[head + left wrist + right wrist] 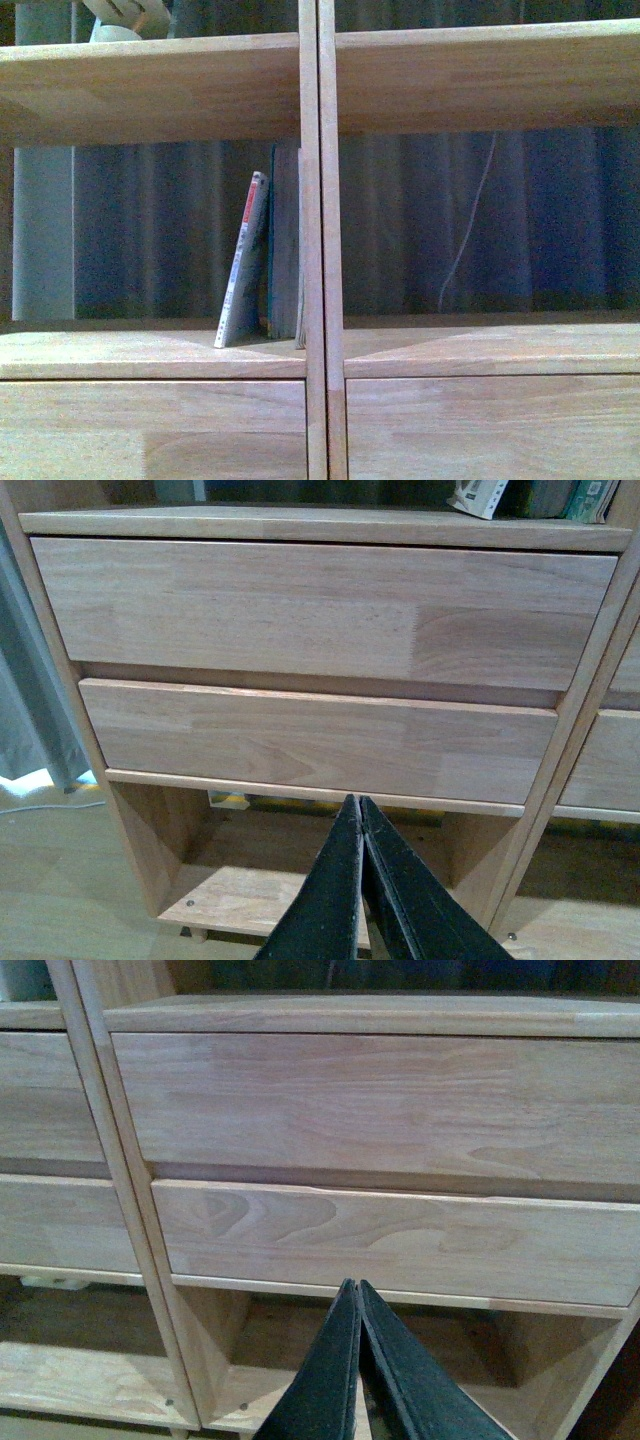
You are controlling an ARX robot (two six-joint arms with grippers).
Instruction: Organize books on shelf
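Left gripper [361, 815] low by drawer fronts [320, 610], fingers pressed together, holding nothing. Thin white paperback [243, 262] in left compartment of shelf [318, 200], leaning toward 1 o'clock onto blue book [284, 240], which stands against divider. Right compartment: no books showing. Right gripper [354, 1295] same deal, pinched closed, nothing in it. Looks basically done; maybe straighten that paperback.

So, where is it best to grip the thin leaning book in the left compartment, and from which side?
Probably the upper part of the thin book, approached from its open left side. It leans rightward against the blue book beside the divider, so only the left face and top are free. Both grippers are shut and empty, down by the drawers.
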